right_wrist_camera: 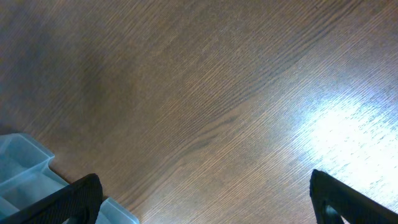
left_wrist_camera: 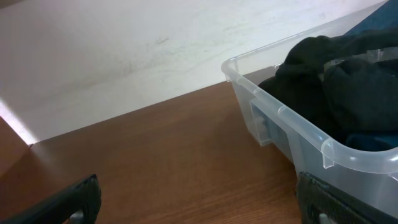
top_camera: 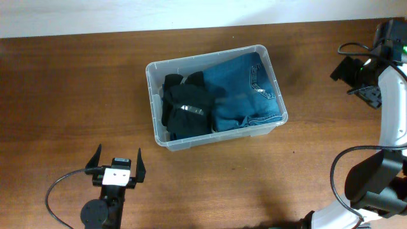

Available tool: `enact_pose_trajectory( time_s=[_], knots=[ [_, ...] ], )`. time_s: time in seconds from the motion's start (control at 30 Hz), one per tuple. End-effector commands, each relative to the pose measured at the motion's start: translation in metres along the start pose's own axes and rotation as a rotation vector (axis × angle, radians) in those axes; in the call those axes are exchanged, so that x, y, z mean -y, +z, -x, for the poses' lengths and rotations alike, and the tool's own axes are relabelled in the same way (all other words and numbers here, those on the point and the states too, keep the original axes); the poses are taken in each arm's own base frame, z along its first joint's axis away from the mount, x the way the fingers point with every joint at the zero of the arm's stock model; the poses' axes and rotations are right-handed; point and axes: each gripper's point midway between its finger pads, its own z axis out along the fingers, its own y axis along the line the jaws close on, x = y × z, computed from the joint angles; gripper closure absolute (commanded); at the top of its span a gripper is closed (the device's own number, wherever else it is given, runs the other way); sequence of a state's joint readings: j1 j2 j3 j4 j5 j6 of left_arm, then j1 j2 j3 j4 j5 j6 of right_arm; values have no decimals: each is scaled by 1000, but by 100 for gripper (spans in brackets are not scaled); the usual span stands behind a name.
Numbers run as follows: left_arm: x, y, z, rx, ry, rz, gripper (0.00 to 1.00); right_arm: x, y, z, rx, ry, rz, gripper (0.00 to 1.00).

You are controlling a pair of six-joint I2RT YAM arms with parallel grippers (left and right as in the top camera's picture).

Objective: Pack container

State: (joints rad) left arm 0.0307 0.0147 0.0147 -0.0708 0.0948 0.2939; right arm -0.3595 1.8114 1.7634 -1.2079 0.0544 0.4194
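Observation:
The container point(top_camera: 154, 114) is a clear plastic bin in the middle of the wooden table. It holds folded blue jeans point(top_camera: 245, 89) on the right and a black garment point(top_camera: 186, 105) on the left. In the left wrist view the container's rim point(left_wrist_camera: 280, 115) and the black garment point(left_wrist_camera: 336, 81) show at the right. A corner of the container point(right_wrist_camera: 25, 162) shows at the lower left of the right wrist view. My left gripper point(top_camera: 117, 160) is open and empty at the front left, apart from the container. My right gripper point(top_camera: 356, 76) is open and empty at the far right.
A pale wall point(left_wrist_camera: 124, 56) runs behind the table's far edge. Black cables point(top_camera: 60, 187) trail from the left arm, and a cable loop point(top_camera: 356, 168) lies near the right arm's base.

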Motion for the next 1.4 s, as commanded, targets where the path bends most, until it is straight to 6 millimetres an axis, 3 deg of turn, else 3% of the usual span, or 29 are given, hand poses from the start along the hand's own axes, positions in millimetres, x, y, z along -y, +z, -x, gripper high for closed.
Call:
enact_pose_trajectory(
  time_s=[0.0,0.9,0.97,1.1,1.17,1.37],
  knots=[
    [2,0,0,5,-17,-9,1,2,0,1,4,8,-8,1],
    [2,0,0,5,-17,-9,1,1,-5,2,17,8,-3,1],
    [2,0,0,5,-17,-9,1,-1,-17,2,42,2,11,2],
    [2,0,0,5,-17,-9,1,-21,-64,-5,143,-45,83,1],
    [2,0,0,5,-17,-9,1,-35,-92,-15,200,-101,125,2],
    [2,0,-1,4,-17,-9,1,-52,-177,-44,447,-261,143,1]
  ],
)
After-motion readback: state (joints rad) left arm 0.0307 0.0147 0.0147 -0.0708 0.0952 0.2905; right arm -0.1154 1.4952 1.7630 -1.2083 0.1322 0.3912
